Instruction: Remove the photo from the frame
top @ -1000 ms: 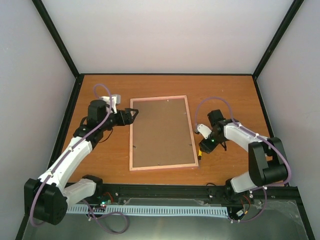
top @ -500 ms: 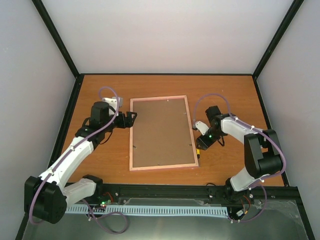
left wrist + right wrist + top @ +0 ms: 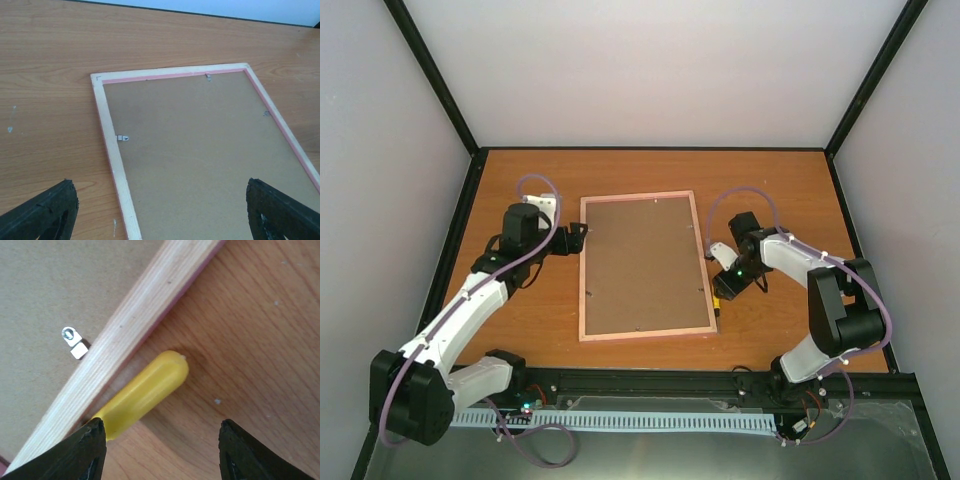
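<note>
The frame (image 3: pixel 642 266) lies face down on the table, brown board up, with a thin pink border. The photo is hidden under the board. My left gripper (image 3: pixel 582 237) is open and empty, well above the frame's left rail near its far corner. In the left wrist view the frame (image 3: pixel 200 150) fills the space between the fingers (image 3: pixel 45 215). My right gripper (image 3: pixel 722 286) is open at the frame's right edge. In the right wrist view it (image 3: pixel 162 450) straddles the yellow screwdriver handle (image 3: pixel 145 392), which lies against the frame's rail (image 3: pixel 130 325).
Small metal clips hold the board at the rails (image 3: pixel 123 138) (image 3: pixel 208 77) (image 3: pixel 74 342). The screwdriver (image 3: pixel 719 300) lies along the frame's right side near the front corner. Black posts and white walls bound the wooden table (image 3: pixel 770 190).
My left gripper has turned and drawn back a little to the frame's left rail. My right gripper has barely moved at the frame's right edge, over the screwdriver.
</note>
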